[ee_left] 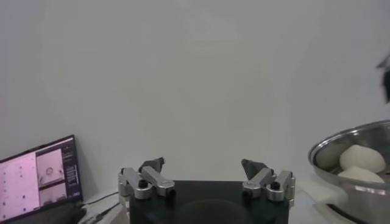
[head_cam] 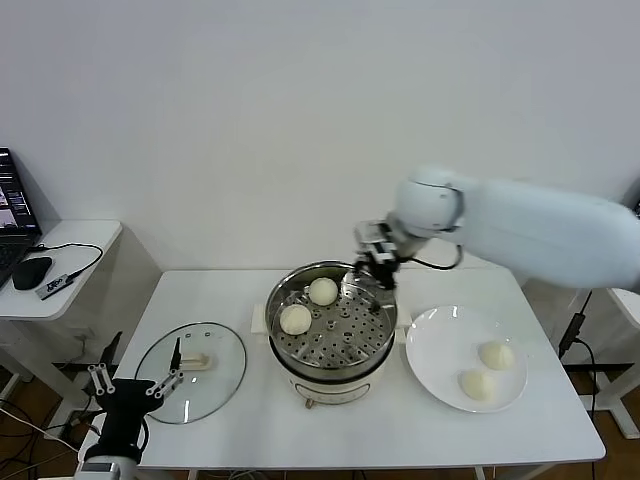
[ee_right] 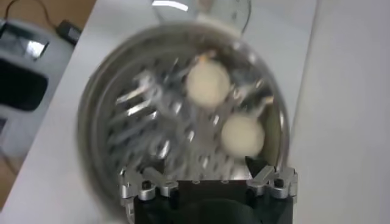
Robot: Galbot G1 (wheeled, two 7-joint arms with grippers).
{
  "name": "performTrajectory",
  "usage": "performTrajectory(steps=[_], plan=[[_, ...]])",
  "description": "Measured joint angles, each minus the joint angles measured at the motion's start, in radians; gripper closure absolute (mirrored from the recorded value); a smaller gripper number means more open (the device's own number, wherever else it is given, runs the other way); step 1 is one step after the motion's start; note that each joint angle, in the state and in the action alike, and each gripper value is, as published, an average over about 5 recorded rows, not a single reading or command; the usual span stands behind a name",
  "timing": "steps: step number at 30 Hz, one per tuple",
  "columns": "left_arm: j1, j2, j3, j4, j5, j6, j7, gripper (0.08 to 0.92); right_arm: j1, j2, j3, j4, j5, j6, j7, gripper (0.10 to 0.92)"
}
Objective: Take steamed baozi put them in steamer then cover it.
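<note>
The steamer (head_cam: 372,368), a shiny steel pot on a cream base, stands mid-table with two baozi (head_cam: 323,291) (head_cam: 296,319) on its perforated tray. Two more baozi (head_cam: 496,355) (head_cam: 477,384) lie on a white plate (head_cam: 440,345) to its right. My right gripper (head_cam: 368,272) hovers open and empty over the pot's back right rim. Its wrist view looks down on the tray (ee_right: 140,115) and both buns (ee_right: 208,84) (ee_right: 242,135). The glass cover (head_cam: 215,385) lies flat on the table's left. My left gripper (head_cam: 130,385) waits open at the front left corner, near the cover.
A side table (head_cam: 85,245) at the far left carries a laptop (head_cam: 15,205), a mouse (head_cam: 32,272) and cables. The left wrist view shows the steamer's rim (ee_left: 341,143) with two buns (ee_left: 362,158) and the laptop screen (ee_left: 36,176). A wall stands close behind the table.
</note>
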Motion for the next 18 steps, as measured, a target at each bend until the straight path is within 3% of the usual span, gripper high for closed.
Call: performTrajectory(steps=[9, 18], plan=[[0.001, -0.002, 0.015, 0.012, 0.008, 0.0, 0.0, 0.177, -0.098, -0.253, 0.046, 0.072, -0.146, 0.073, -0.034, 0.203], [0.009, -0.01, 0.025, 0.012, 0.025, 0.0, 0.0, 0.177, -0.417, -0.412, 0.253, 0.084, -0.306, 0.116, -0.032, 0.203]])
